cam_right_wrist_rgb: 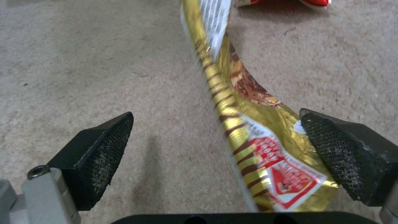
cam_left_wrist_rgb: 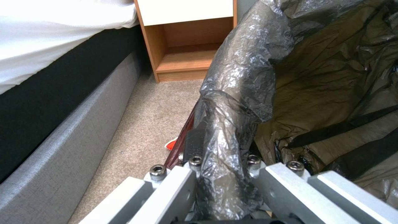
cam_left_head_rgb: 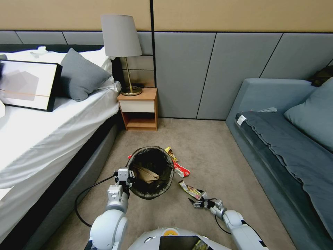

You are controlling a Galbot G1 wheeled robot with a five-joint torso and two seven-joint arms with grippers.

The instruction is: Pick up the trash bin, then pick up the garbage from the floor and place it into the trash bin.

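- The left gripper (cam_left_head_rgb: 129, 174) is clamped on the rim of the trash bin (cam_left_head_rgb: 154, 172); the left wrist view shows its fingers (cam_left_wrist_rgb: 195, 146) pinching the bag-covered edge from both sides. The bin sits in front of the robot near the bed (cam_left_head_rgb: 52, 132), with some tan paper (cam_left_head_rgb: 147, 173) already inside.
- The right gripper (cam_right_wrist_rgb: 215, 149) is low over the carpet (cam_right_wrist_rgb: 83, 62), its pads (cam_right_wrist_rgb: 104, 143) spread wide with the gold snack wrapper (cam_right_wrist_rgb: 244, 130) lying between them — closer to one pad than the other.
- The step in hand looks like picking up that wrapper. To do it well, the gripper should probably centre on the wrapper before closing, since a thin crinkly foil strip can slip out sideways.
- Pressing down close to the carpet would help catch the flat foil rather than skim over it.
- More garbage waits: a red wrapper (cam_left_head_rgb: 182, 171) and another gold piece (cam_left_head_rgb: 170, 153) lie just beside the bin — hold the bin steady and upright so the opening faces the drop.
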